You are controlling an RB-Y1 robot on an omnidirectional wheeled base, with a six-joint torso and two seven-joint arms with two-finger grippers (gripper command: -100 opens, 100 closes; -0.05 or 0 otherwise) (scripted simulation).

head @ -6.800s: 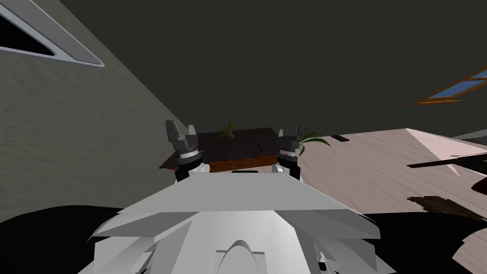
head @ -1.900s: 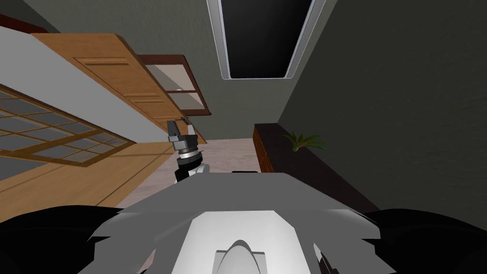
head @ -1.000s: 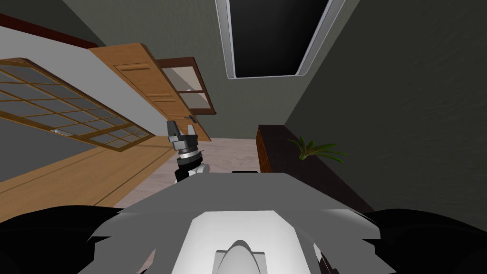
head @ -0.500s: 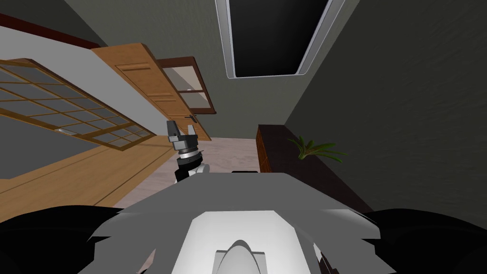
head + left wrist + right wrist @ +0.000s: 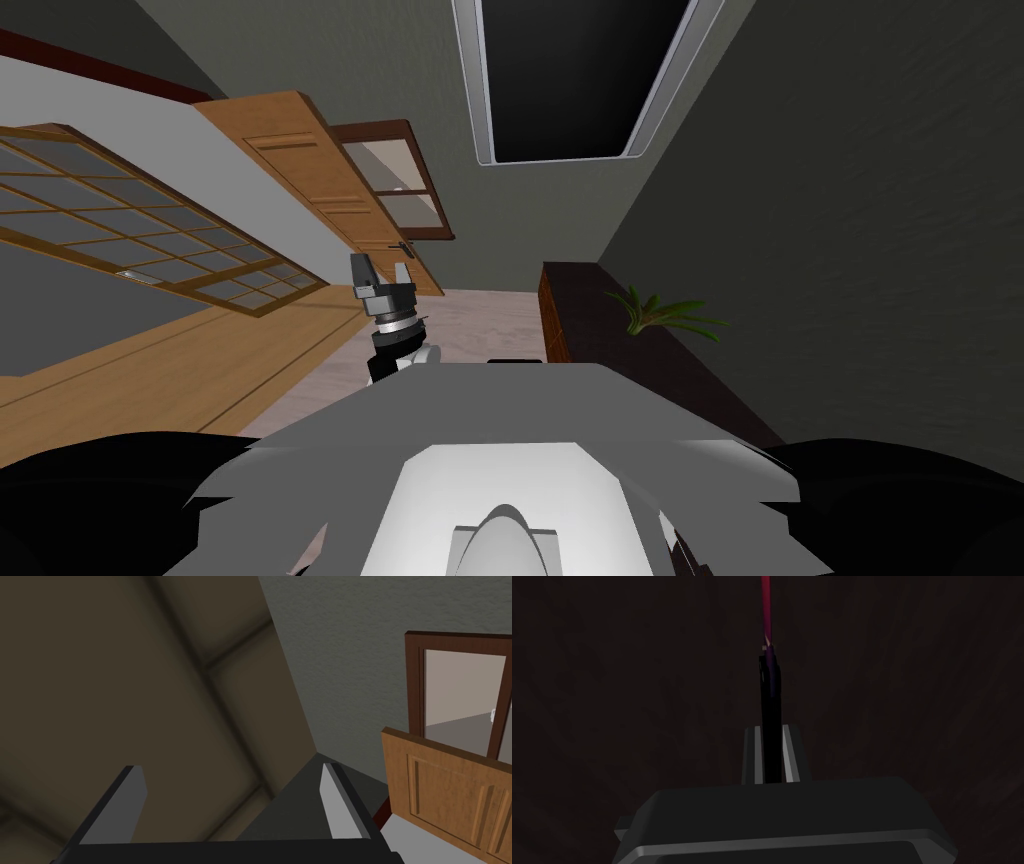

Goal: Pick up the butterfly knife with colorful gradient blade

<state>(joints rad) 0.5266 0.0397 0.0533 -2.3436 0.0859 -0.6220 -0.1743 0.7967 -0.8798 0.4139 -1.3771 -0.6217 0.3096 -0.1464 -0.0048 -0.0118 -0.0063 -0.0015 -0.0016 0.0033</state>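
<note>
No writing, label, brand, number or sign could be read anywhere. Checked the butterfly knife (image 5: pixel 771 716): dark handle plain, no legible marking. Checked the wooden door (image 5: pixel 300 170): panels plain, nothing legible on them.

Left end effector (image 5: pixel 381 268) stands raised, fingers spread wide; right end effector (image 5: pixel 772 731) clamps tight on the butterfly knife (image 5: pixel 771 696), fingers pressing its handle.

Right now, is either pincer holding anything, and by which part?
Right pincer is shut on the knife, gripping its black handle; the red-purple blade sticks out ahead. Left pincer is open, empty.
</note>
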